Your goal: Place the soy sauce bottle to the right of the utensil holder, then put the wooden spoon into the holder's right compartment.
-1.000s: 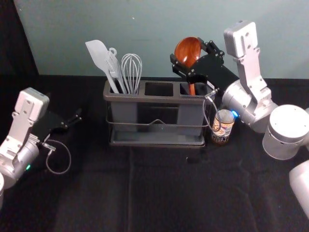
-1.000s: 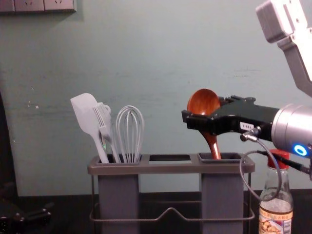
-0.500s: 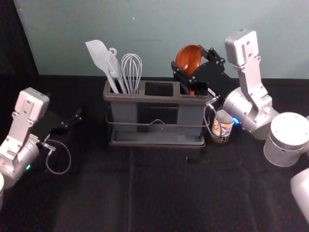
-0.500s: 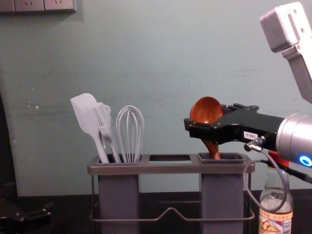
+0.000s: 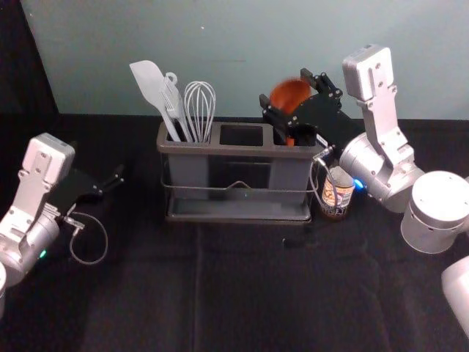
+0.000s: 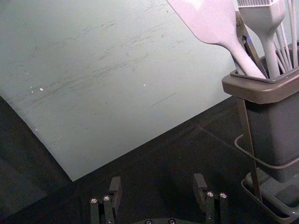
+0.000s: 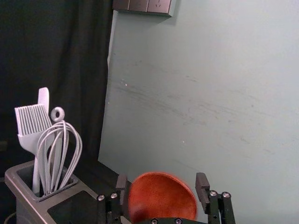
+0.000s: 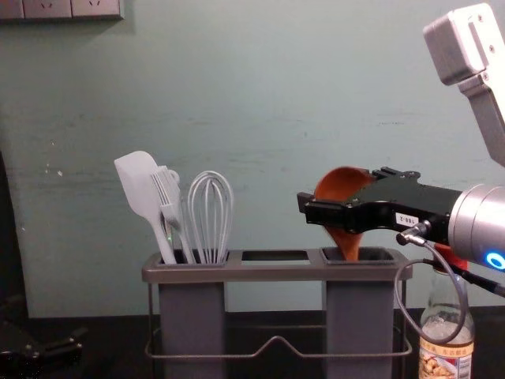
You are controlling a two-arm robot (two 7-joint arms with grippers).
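"How are the right gripper's [image 7: 161,178] fingers [image 7: 202,187] standing?"

"They're standing wide, with the spoon's [image 8: 338,184] bowl sitting between them. A gap is showing on one side; whether the other finger is touching, nobody can tell."

"And below the bowl?"

"The handle is running down into the right compartment [image 8: 359,316], and the bowl is leaning above the rim of the holder [image 8: 276,273]."

"So which step is this?"

"The second, seemingly at the release. The bottle [image 5: 339,196] is already standing upright just beside the holder, on its right."

"What is the next move calling for?"

"Backing straight off, fingers kept wide; a sideways brush could be tipping the spoon."

"The left gripper [image 6: 157,179]?"

"It's idling off the holder's left side, fingers wide, holding nothing."
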